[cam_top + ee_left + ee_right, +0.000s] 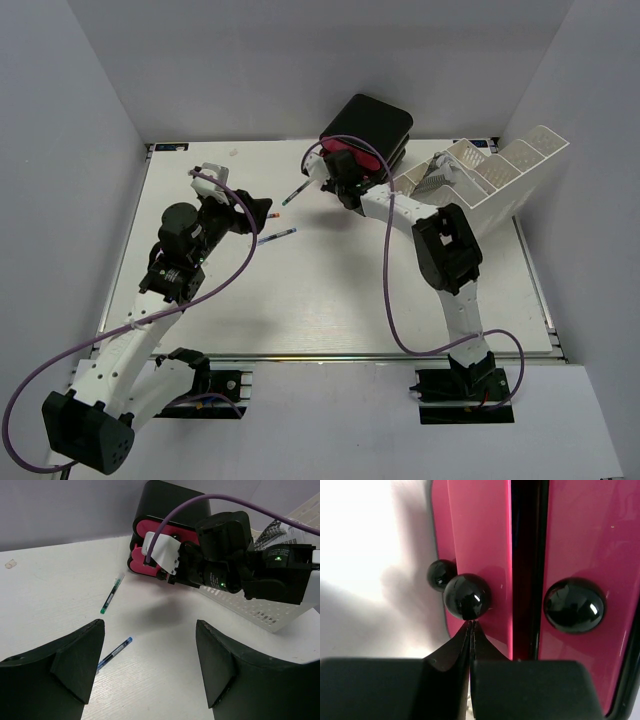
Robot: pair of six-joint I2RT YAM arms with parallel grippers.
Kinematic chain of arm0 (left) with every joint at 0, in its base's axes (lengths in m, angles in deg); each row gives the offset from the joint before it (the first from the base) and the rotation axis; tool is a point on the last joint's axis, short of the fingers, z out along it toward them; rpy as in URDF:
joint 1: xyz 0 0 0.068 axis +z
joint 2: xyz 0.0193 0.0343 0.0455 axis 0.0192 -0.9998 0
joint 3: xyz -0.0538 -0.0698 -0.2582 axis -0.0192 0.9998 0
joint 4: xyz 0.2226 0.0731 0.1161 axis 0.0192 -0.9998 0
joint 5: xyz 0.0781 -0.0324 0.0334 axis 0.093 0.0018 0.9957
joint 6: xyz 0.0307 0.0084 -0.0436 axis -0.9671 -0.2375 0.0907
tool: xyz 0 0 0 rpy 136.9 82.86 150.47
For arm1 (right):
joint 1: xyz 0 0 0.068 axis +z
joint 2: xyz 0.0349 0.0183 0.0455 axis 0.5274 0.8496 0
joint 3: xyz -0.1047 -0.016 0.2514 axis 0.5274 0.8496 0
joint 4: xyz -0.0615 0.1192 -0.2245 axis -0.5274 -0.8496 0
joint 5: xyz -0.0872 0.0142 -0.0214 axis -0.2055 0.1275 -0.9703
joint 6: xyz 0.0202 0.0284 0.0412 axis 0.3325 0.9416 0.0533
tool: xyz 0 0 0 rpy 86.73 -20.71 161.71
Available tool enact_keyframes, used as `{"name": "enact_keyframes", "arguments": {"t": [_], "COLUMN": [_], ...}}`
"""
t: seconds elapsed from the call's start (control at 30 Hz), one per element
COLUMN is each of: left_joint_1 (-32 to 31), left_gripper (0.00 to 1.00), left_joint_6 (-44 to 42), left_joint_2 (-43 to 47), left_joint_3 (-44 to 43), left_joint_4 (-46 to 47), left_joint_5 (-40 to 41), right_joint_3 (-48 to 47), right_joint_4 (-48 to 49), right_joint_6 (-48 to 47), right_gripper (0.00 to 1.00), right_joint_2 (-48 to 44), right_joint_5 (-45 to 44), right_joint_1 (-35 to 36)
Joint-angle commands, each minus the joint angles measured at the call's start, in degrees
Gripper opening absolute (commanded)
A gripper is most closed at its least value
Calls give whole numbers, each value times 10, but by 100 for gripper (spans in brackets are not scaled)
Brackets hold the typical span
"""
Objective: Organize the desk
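Note:
The white desk (350,300) has a silver rail (350,357) along its near edge. A black drawer unit with pink fronts (365,135) stands at the far middle. My right gripper (338,172) is at its front. In the right wrist view it (471,623) is shut and empty, its tips just below a black round knob (466,596) of a pink drawer; a second knob (575,605) is to the right. My left gripper (262,212) is open and empty above the desk. A blue pen (115,652) lies by its left finger (75,665), a green-tipped pen (111,595) farther on.
A white perforated tray (490,175) stands at the far right, behind the right arm; it also shows in the left wrist view (260,605). The two pens (293,195) (277,237) lie between the grippers. Grey walls surround the desk.

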Motion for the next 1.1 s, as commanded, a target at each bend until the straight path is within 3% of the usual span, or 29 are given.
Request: {"name": "enact_keyframes", "arguments": {"t": [0.0,0.5,0.67,0.77,0.93,1.07], "left_joint_1": [2,2,2,2,2,2], "left_gripper": [83,83,83,83,83,83], "left_joint_6": [-2,-1,-1,-1,2,6], "left_joint_2": [14,14,15,14,9,0], "left_joint_3": [2,3,3,3,5,12], "left_joint_4": [-1,-2,-2,-1,3,19], "left_joint_5": [7,8,9,7,-11,-40], "right_joint_3": [-34,-18,-12,-14,-53,-21], "right_joint_4": [46,118,90,-12,-176,-206], "right_joint_6": [-26,-98,-95,-29,83,151], "right_gripper": [0,0,0,0,0,0], "right_joint_2": [12,32,18,-19,-75,-156], "right_joint_5": [-40,-86,-65,30,269,377], "right_joint_1": [-7,-16,-13,-11,-17,-22]}}
